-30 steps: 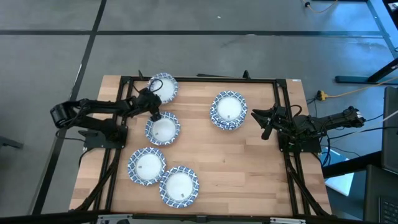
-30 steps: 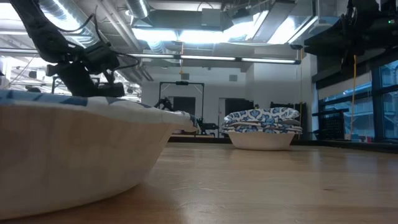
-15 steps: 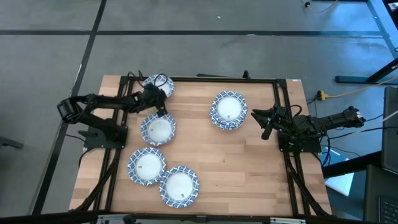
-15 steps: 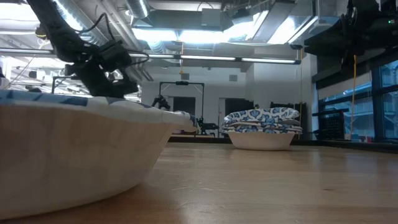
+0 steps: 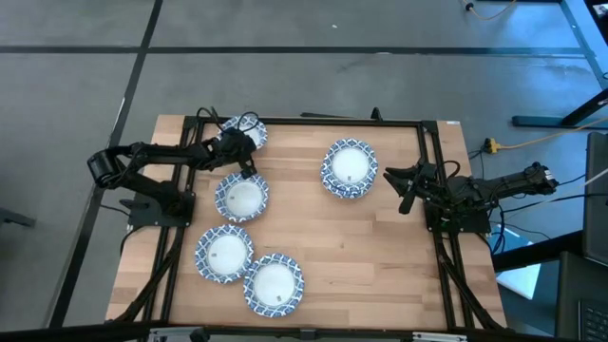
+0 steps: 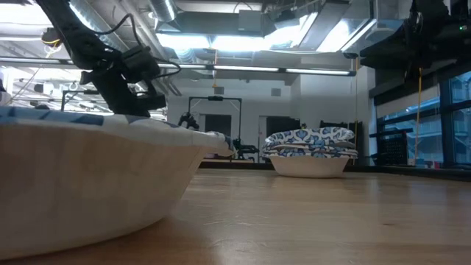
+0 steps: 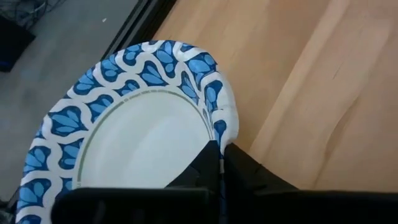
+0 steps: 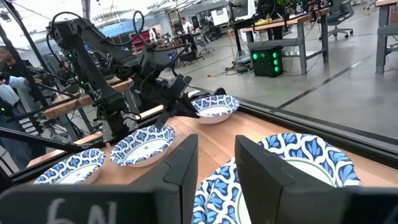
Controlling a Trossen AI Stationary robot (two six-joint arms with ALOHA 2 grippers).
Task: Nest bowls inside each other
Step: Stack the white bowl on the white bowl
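Note:
Several blue-and-white patterned bowls, white inside, stand base down on the wooden table. A nested stack (image 5: 350, 168) (image 6: 309, 151) (image 8: 298, 168) stands right of the middle. Single bowls stand at the left middle (image 5: 241, 197) (image 8: 142, 144), near left (image 5: 224, 255) and near edge (image 5: 274, 285) (image 6: 88, 184). One more bowl (image 5: 239, 130) (image 7: 137, 130) (image 8: 214, 107) is at the far-left corner, and my left gripper (image 5: 243, 152) (image 7: 219, 163) is shut on it. My right gripper (image 5: 408, 185) (image 8: 214, 171) is open beside the stack, touching nothing. My left gripper pinches the far-left bowl's rim (image 7: 222, 127) on the side facing the table's middle, one finger inside the bowl and one outside. The fingers (image 7: 205, 165) slant down onto it. The bowl's far side reaches over the table's frame rail. Whether its base is off the wood, I cannot tell.
A black frame rail (image 5: 304, 120) runs along the table's far edge and down both sides. Bare wood (image 5: 380, 256) lies in the middle and near right of the table. Beyond the table are workbenches and, at the right wrist view's left edge, people (image 8: 12, 74).
My left gripper has moved toward the table's far edge and risen a little, staying over the far-left bowl. That bowl has shifted slightly toward the far-left corner. The left-middle bowl has slid a little toward the left edge. Most of this happened in the first half second.

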